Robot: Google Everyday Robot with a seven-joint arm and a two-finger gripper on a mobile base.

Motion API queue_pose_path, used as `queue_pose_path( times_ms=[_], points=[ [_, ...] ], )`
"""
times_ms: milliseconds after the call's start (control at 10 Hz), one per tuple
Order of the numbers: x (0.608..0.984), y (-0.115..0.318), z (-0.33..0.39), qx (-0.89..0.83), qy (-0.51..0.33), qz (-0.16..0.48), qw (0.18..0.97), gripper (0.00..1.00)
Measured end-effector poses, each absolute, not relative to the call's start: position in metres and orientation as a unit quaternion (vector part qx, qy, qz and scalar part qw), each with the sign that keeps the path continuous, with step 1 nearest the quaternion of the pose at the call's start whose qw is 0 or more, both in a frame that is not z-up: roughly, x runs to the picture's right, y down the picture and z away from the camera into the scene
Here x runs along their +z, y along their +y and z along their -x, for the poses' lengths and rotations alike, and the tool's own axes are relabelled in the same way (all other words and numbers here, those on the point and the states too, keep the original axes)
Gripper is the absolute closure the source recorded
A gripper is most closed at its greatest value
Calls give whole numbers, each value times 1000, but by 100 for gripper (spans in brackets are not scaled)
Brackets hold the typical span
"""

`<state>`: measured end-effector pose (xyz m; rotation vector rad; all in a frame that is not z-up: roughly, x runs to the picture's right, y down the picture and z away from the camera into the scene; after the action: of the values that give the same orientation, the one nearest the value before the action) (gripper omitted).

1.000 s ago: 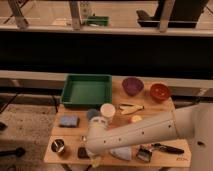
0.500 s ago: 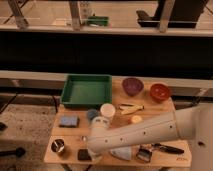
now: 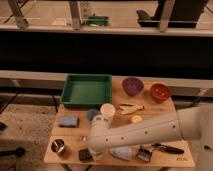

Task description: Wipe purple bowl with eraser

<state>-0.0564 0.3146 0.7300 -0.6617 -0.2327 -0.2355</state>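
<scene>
The purple bowl stands at the back of the wooden table, left of the orange-red bowl. The eraser, a small dark block, lies at the table's front edge. My white arm reaches in from the right and across the front of the table. Its gripper points down at the eraser's right end and is shut on it. The wrist hides most of that contact. The bowl is far from the gripper, toward the back right.
A green tray sits back left, a blue sponge and a metal cup at the left. A white cup and a small blue cup stand mid-table. A grey-blue cloth and a black-handled tool lie in front.
The arm has stayed low over the front of the table, and the gripper has closed at the eraser. Nothing else on the table has moved.
</scene>
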Motion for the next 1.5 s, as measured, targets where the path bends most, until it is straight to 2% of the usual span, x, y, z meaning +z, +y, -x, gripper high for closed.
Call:
queue_pose_path(
  times_ms=[300, 600, 1100, 1500],
  points=[
    [695, 287, 55, -102, -93, 331, 933, 100],
    [676, 269, 49, -91, -89, 326, 937, 100],
    [679, 236, 39, -84, -96, 300, 945, 100],
    [710, 176, 16, -72, -85, 278, 954, 100]
  ],
)
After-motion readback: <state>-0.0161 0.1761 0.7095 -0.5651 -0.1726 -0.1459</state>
